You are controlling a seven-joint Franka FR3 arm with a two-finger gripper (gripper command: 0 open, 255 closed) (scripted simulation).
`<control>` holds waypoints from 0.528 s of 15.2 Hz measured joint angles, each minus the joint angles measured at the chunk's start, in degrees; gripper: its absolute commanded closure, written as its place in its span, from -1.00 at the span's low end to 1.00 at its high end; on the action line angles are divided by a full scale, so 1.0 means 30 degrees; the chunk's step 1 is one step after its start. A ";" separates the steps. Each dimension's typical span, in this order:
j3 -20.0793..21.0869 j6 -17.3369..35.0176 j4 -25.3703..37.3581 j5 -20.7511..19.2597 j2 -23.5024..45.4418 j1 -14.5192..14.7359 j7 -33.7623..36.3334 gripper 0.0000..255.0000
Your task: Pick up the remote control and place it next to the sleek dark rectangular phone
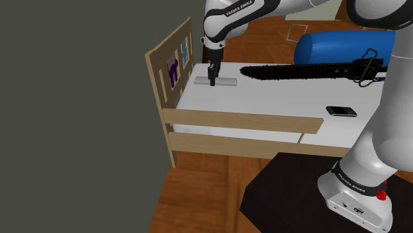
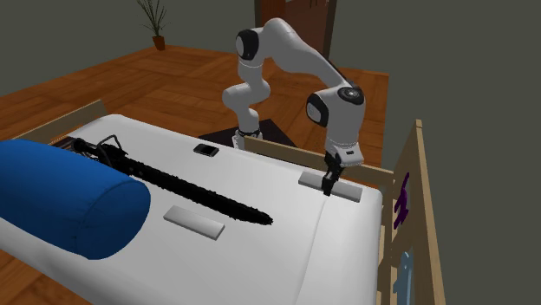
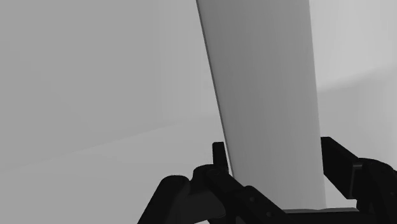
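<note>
Wrist view: fingers (image 3: 340,168) clasp grey remote (image 3: 267,95), above white bed (image 1: 278,99)

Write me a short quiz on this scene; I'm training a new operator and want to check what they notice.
1. True or false: the phone lies right beside the remote.
2. The hand is shut on: A) the phone B) the remote C) the chainsaw.
3. Fill in: the bolster on the bed is coloured ____.

Key: 1 false, they are far apart; 2 B; 3 blue.
</note>
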 measured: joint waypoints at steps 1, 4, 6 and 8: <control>-0.0001 -0.0224 0.0184 -0.0007 -0.0044 0.0002 0.0010 1.00; -0.0231 0.0091 -0.1364 -0.0052 -0.1262 -0.0339 -0.0571 1.00; -0.0479 0.0372 -0.2646 -0.0104 -0.2250 -0.0674 -0.1142 1.00; -0.0721 0.0734 -0.4032 -0.0176 -0.3272 -0.0968 -0.1674 1.00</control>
